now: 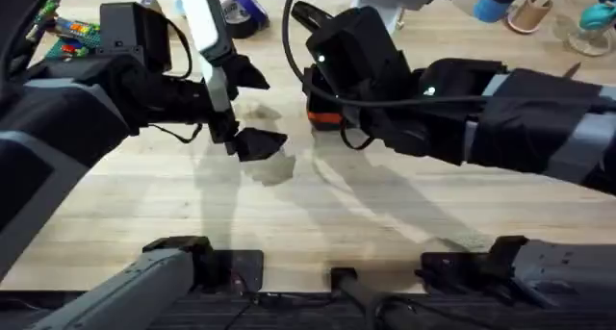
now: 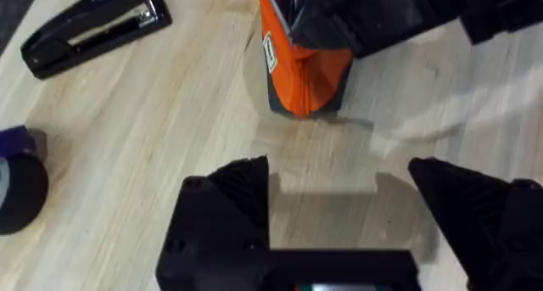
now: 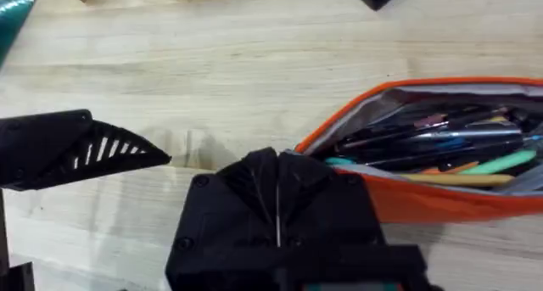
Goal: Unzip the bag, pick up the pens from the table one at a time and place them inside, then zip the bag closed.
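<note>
Bag (image 3: 441,198) unzipped on tabletop (image 2: 153,138), pens (image 3: 441,142) inside. Left pincer (image 2: 339,189) spread wide, empty, near bag's end. Right pincer (image 3: 276,185) closed, holding bag's edge.

This looks like a robot lab or office. Two robot arms sit at a pale wooden counter (image 1: 318,205). On it lie desk things: a black stapler (image 2: 89,24), a roll of tape (image 1: 241,12) and cups (image 1: 527,12) at the far edge.

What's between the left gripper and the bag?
Bare table: the left wrist view shows nothing between the open left gripper and the bag.
</note>
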